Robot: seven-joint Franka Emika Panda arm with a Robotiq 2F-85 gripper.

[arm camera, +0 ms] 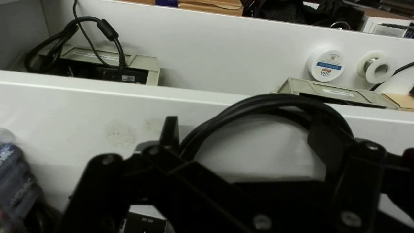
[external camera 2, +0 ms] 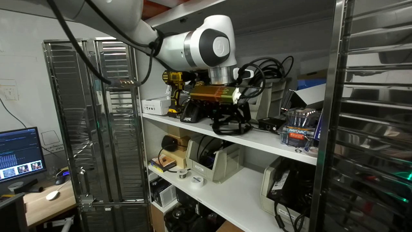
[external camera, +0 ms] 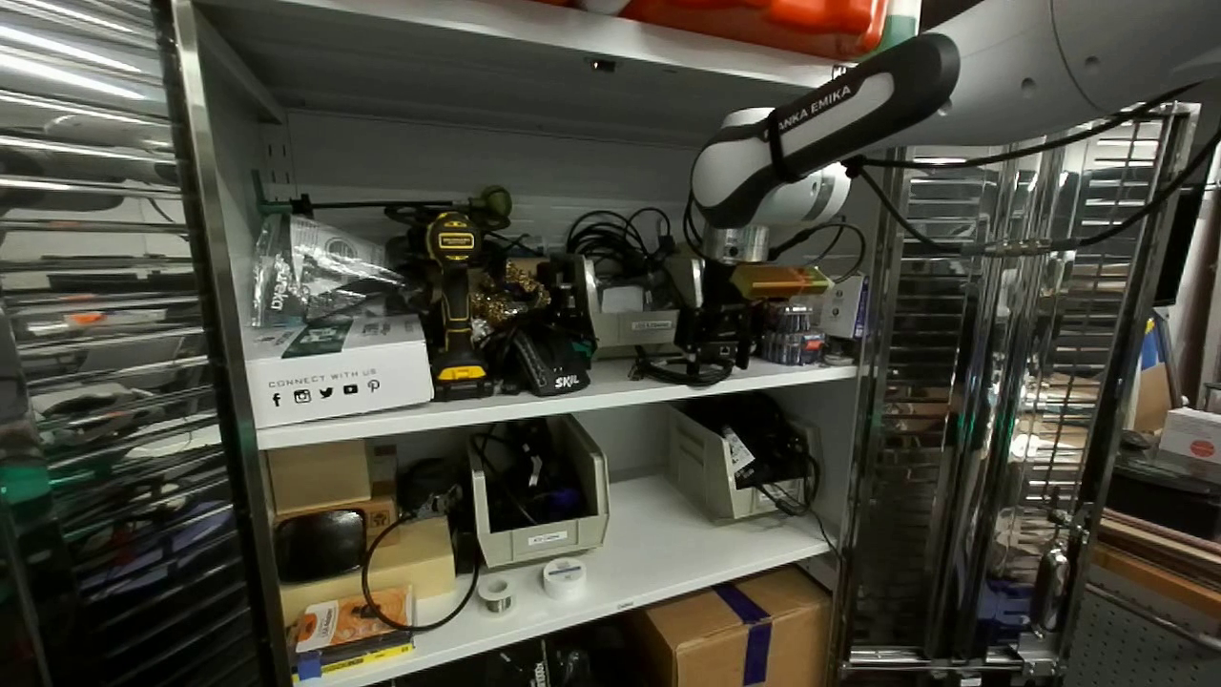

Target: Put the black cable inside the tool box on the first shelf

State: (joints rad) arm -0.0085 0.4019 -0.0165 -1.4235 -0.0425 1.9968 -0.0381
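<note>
The black cable (external camera: 689, 377) lies coiled on the first shelf (external camera: 610, 389) near its front edge. The coil also shows in an exterior view (external camera 2: 232, 131) and in the wrist view (arm camera: 268, 103). My gripper (arm camera: 249, 137) points down over the coil with its fingers wide apart. One finger is beside the coil's left part and the other covers some of its right part in the wrist view; I cannot tell if they touch it. The tool box (external camera: 641, 327), pale grey with black cables in it, stands behind the gripper. It is partly hidden in an exterior view (external camera 2: 265, 101) and out of the wrist view.
A yellow-black drill (external camera: 456, 296), a black SKIL item (external camera: 548, 358) and a white carton (external camera: 339, 377) share the shelf. Battery packs (external camera 2: 297, 129) and a small black box (external camera 2: 271, 124) stand on the other side. The lower shelf (external camera: 658, 534) holds two cable bins.
</note>
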